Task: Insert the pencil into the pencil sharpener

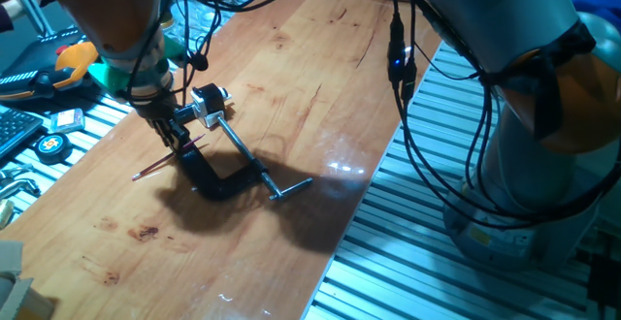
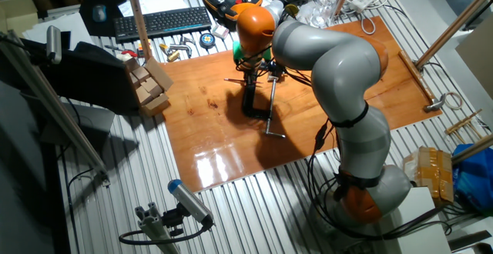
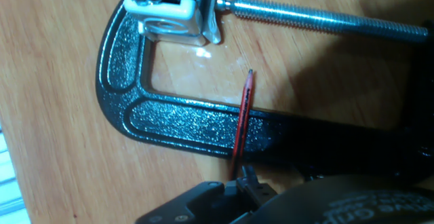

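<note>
Pincer (image 1: 173,132) part open around the pencil (image 3: 242,121), which projects from it with its tip well short of the sharpener (image 3: 175,8). Sharpener sits ahead of the pincer, seated in the clamp (image 3: 169,119) mouth against the screw (image 3: 319,18). Clamp lies flat on the tabletop (image 1: 291,78).

On my wooden table (image 1: 291,97) lies a big black C-clamp (image 1: 215,176), flat on its side. Its silver threaded screw rod (image 3: 319,19) runs across the open mouth, ending in a small crossbar handle (image 1: 290,188). Off the board, on the ribbed metal bench, I see a black keyboard (image 2: 163,22) beside a yellow-and-black tape measure (image 2: 206,39) and a stack of small wooden blocks (image 2: 148,85). A cardboard box (image 2: 430,172) sits at the far corner, by something blue (image 2: 474,169).
</note>
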Motion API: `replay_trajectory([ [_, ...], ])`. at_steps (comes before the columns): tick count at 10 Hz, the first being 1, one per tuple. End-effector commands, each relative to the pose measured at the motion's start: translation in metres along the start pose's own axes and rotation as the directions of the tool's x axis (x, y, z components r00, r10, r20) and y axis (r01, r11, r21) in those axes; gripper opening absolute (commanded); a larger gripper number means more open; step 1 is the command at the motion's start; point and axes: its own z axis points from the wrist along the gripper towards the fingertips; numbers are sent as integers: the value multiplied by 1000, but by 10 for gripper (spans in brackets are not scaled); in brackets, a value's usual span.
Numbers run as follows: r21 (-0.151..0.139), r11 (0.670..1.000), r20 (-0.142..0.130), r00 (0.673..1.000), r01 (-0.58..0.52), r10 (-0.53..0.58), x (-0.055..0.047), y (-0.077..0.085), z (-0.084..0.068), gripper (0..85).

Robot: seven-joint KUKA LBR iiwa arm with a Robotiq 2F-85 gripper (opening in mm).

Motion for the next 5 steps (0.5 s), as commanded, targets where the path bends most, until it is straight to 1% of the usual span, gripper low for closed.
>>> replay_trajectory([
  [1, 0, 1000, -2, 1000, 0, 0, 0, 1, 1, 340],
  [3, 2, 1000, -3, 1000, -2, 2, 0, 3, 5, 340],
  [4, 1, 1000, 0, 1000, -6, 6, -1, 4, 5, 340],
  [5, -2, 1000, 9, 1000, -10, 10, -2, 5, 6, 340],
])
